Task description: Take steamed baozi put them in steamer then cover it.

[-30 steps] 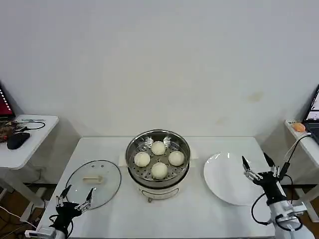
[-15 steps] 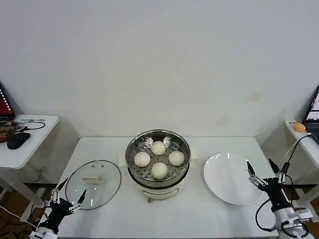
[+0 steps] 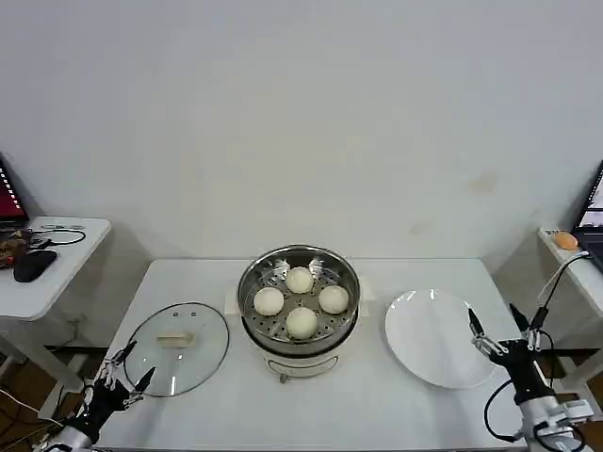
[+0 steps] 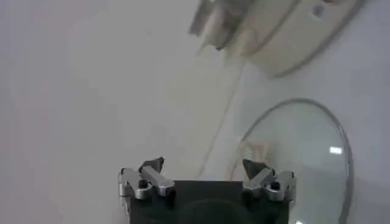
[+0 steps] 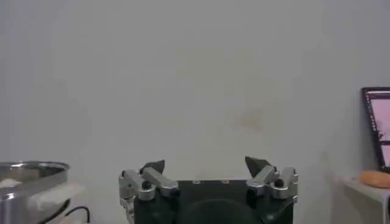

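4 off-white round dough buns [image 3: 301,301] in shiny steel steamer pot [image 3: 251,282]; clear glass lid [image 3: 177,347] on table, L side; L gripper [image 3: 120,372] & R gripper [image 3: 504,329] well above table, jaws apart.

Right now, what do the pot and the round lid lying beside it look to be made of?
The steamer looks like polished stainless steel: shiny, mirror-like rim, on a cream, probably plastic, base. The cover looks like clear glass, since the table shows through it, with a metal rim and a cream handle.
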Action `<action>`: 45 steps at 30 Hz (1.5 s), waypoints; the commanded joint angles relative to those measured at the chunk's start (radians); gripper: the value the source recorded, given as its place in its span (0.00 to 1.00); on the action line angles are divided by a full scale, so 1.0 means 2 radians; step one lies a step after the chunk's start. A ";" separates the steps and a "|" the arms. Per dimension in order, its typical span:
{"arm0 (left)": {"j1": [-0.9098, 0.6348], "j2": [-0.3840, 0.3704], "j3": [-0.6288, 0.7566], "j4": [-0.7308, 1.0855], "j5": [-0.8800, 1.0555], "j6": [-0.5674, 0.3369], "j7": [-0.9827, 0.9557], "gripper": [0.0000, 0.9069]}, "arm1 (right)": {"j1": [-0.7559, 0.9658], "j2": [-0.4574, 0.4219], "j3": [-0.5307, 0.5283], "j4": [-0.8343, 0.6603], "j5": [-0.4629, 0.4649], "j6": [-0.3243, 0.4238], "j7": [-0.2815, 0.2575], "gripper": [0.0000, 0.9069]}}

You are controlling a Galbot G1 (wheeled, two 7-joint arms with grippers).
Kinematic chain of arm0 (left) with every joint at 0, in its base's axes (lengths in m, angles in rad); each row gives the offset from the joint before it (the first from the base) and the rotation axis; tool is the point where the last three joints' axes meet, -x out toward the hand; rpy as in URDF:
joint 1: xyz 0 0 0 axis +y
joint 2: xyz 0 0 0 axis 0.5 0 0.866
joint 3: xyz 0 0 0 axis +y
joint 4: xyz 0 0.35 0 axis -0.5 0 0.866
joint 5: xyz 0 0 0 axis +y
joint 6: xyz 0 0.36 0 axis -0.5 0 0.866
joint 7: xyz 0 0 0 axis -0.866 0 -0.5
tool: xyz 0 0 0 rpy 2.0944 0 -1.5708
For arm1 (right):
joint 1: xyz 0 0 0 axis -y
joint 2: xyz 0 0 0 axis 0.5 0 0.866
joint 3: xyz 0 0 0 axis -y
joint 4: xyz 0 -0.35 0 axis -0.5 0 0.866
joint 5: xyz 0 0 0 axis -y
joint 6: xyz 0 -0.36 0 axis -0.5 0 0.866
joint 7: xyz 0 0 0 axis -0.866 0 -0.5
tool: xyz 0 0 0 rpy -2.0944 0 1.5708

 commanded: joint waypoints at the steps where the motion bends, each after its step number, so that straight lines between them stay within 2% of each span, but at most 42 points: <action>1: -0.024 0.006 0.002 0.041 0.123 -0.015 -0.023 1.00 | -0.005 0.004 0.000 -0.002 -0.005 0.004 -0.005 1.00; 13: -0.073 -0.002 0.023 0.053 0.149 -0.005 -0.047 1.00 | -0.010 0.009 0.001 -0.006 -0.013 0.008 -0.009 1.00; 45: -0.161 -0.020 0.078 0.101 0.146 0.009 -0.032 1.00 | -0.016 0.016 -0.004 -0.007 -0.027 0.009 -0.022 1.00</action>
